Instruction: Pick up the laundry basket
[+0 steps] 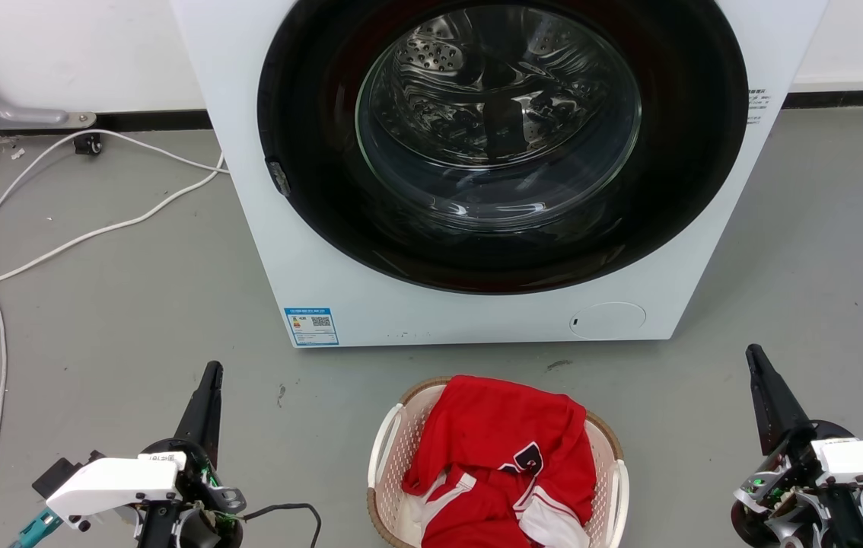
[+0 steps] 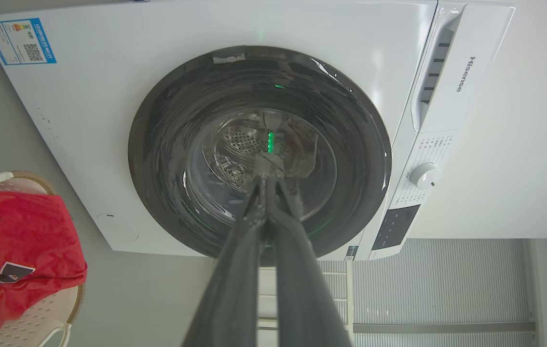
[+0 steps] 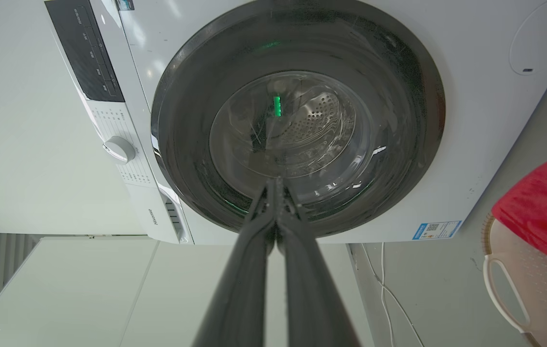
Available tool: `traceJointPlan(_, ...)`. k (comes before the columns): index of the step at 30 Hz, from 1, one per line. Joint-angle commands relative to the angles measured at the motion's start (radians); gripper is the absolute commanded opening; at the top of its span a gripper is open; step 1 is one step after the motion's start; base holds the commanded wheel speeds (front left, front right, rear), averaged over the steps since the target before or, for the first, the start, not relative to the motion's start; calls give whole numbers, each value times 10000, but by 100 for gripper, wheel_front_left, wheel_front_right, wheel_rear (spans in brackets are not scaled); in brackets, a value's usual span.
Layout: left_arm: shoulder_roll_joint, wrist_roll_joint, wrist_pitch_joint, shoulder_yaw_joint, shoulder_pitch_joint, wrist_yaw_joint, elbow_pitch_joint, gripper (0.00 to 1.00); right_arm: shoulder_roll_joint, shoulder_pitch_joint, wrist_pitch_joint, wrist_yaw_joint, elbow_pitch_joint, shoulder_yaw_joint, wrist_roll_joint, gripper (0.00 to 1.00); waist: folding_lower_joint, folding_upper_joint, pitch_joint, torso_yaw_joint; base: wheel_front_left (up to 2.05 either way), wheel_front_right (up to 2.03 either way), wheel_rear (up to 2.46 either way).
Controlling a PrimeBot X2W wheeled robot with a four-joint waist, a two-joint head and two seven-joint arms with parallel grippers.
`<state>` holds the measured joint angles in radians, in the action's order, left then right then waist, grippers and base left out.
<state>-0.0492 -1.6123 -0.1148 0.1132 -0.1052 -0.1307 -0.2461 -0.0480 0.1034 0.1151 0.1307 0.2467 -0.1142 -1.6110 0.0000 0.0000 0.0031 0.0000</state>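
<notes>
The basket sits on the floor before the washer, between our left gripper and right gripper, both with fingers pressed together. It looks light and stiff; we would take its white handles.

The basket, holding a red garment, stands on the floor near the washer, between the left end effector and right end effector, both apart from it, fingers together.
</notes>
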Motion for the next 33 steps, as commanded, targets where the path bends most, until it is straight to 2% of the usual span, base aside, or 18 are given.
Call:
traceJointPlan(1,-20,-16,-19,21,-76,-28,2,0,-43,105,11,0,-33,10,-41,0,0,0,0,0,0,0,0)
traceJointPlan(28,-20,-16,-19,21,-76,-28,2,0,-43,105,11,0,-34,11,-41,0,0,0,0,0,0,0,0)
traceJointPlan(29,6,2,4,-4,16,0,-36,100,4,-14,0,2,40,-2,2,100,0,0,0,0,0,0,0)
traceJointPlan(33,31,36,105,-47,182,0,-142,100,29,-179,-101,0,204,33,79,100,0,0,3,1,0,0,0)
